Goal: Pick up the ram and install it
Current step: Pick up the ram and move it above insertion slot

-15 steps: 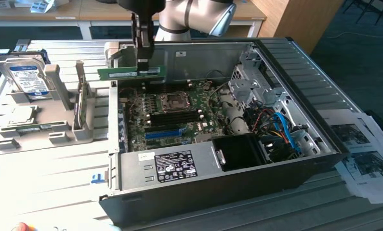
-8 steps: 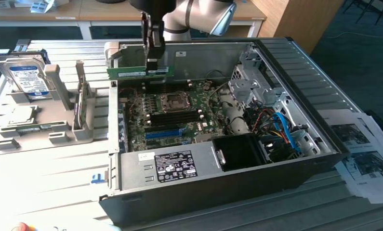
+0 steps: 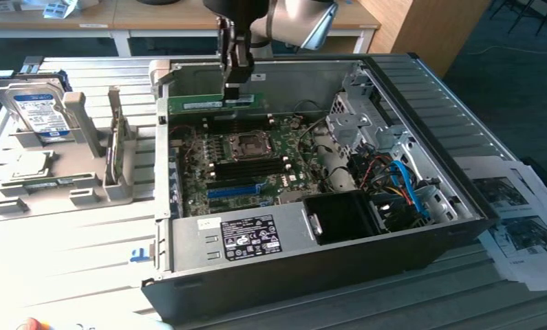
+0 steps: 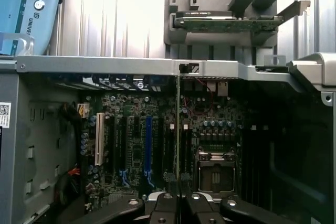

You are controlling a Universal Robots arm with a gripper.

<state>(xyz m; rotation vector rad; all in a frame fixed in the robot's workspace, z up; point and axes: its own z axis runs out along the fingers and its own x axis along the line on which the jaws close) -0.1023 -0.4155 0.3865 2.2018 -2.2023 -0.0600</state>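
Observation:
The ram is a long green stick with a white sticker. It hangs level above the far edge of the open computer case, over the motherboard. My gripper is shut on its upper edge near its middle. In the wrist view the ram appears edge-on as a thin line running out from between the black fingers. It lines up beside the processor socket and the dark memory slots. In the exterior view the socket lies just below the stick.
A grey holder on the exterior view's left carries a silver hard drive and a square processor chip. The power supply and cable bundle fill the case's near side. Papers lie at the right. A teach pendant lies at the near left.

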